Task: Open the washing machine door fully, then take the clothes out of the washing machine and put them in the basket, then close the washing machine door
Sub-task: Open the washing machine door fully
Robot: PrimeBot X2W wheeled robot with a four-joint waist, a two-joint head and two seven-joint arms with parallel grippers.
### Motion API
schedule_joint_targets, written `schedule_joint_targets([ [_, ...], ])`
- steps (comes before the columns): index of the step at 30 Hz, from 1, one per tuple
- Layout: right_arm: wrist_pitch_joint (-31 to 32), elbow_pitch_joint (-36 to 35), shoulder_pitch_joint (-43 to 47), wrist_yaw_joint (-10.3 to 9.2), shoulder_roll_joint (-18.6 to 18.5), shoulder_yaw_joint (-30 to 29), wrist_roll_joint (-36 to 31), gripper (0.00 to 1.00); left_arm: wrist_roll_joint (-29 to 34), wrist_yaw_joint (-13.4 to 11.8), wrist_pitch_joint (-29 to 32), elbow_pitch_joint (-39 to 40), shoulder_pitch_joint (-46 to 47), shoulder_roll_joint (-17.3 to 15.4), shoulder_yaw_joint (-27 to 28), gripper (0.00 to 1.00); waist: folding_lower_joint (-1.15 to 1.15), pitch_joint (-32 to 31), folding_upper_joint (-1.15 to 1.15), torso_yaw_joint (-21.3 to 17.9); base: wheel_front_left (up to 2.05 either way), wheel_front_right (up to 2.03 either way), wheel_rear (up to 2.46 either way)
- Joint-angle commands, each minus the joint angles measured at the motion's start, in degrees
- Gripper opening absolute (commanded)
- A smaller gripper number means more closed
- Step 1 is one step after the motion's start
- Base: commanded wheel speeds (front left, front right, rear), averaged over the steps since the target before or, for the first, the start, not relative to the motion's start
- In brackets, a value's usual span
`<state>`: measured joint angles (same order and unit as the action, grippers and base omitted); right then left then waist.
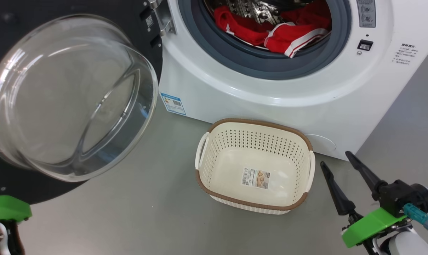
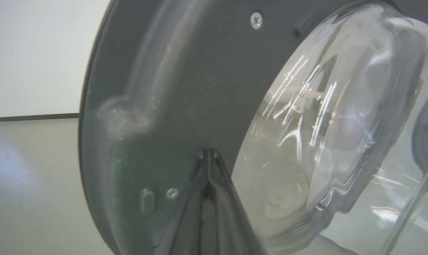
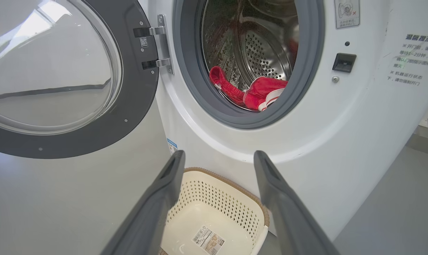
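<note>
The washing machine (image 1: 270,95) stands with its door (image 1: 68,95) swung wide to the left, the glass bowl facing me. Red clothes (image 1: 281,32) with white stripes lie in the drum behind the grey gasket. The basket (image 1: 256,122) sits empty on the floor just before the machine. My right gripper (image 1: 335,158) hovers open to the right of the basket, holding nothing. In its wrist view, the right gripper (image 3: 219,156) points over the basket (image 3: 214,198) toward the clothes (image 3: 256,95). My left gripper (image 2: 208,154) is shut, its tip close to the door's dark inner rim (image 2: 157,106); contact is unclear.
Grey floor stretches to the left of the basket and on the machine's right side. The door hinge (image 1: 162,21) sits at the opening's left edge. A latch slot (image 1: 365,45) and a blue label (image 1: 173,103) mark the white front.
</note>
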<state>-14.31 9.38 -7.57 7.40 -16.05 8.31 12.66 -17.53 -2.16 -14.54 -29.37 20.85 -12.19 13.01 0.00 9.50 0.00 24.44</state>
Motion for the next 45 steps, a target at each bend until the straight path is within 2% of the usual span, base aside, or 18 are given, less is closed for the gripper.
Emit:
schedule_joint_targets([
  [1, -0.69, -1.54, -1.31, 0.09, -0.54, 1.03, -0.84, 1.00, 0.49, 0.18, -0.45, 0.73, 2.54, -3.15, 2.70, 0.00, 0.00, 0.23, 0.00, -0.07, 0.00, 0.00, 0.00],
  [12, -0.69, -1.95, -2.36, 0.09, -1.12, 1.85, -0.76, 1.00, 2.64, 1.75, -0.46, -4.49, 5.82, -3.73, 8.30, 0.00, 0.00, 1.08, 0.00, -1.06, 0.00, 0.00, 0.00],
  [15, -0.69, -1.93, -2.45, 0.09, -1.25, 1.83, -0.72, 1.00, 2.41, 3.02, -0.46, -5.18, 6.19, -3.30, 9.97, 0.00, 0.00, 0.98, 0.00, -1.21, 0.00, 0.00, 0.00],
  [27, -0.69, -1.48, -1.67, 0.09, -0.72, 1.14, -0.18, 1.00, 5.37, 6.47, -0.46, -4.10, 3.82, 0.98, 11.89, 0.00, 0.00, -0.40, 0.00, -0.40, 0.00, 0.00, 0.00],
  [33, -0.69, -1.39, -1.26, 0.09, -0.33, 1.12, 0.01, 1.00, 5.95, 8.09, -0.46, -1.34, 0.68, 4.01, 12.13, 0.49, 0.00, -1.13, 0.00, -0.19, 0.00, 0.00, 0.00],
  [35, -0.69, -1.47, -1.13, 0.09, -0.27, 1.14, -0.02, 1.00, 6.16, 8.58, -0.46, 0.22, -0.76, 5.13, 11.77, 0.93, 0.00, -1.34, 0.00, -0.24, 0.00, 0.00, 0.00],
  [36, -0.69, -1.51, -1.08, 0.09, -0.25, 1.14, -0.02, 1.00, 6.30, 8.79, -0.46, 1.14, -1.53, 5.62, 11.44, 1.00, 0.00, -1.43, 0.00, -0.29, 0.00, 0.00, 0.00],
  [45, -0.69, -1.91, -1.36, 0.09, 0.09, 0.93, -0.03, 1.00, 6.35, 9.58, -0.46, 10.00, -8.34, 8.36, 6.98, 1.00, 0.00, -1.39, 0.00, -2.44, 0.00, 0.00, 0.00],
])
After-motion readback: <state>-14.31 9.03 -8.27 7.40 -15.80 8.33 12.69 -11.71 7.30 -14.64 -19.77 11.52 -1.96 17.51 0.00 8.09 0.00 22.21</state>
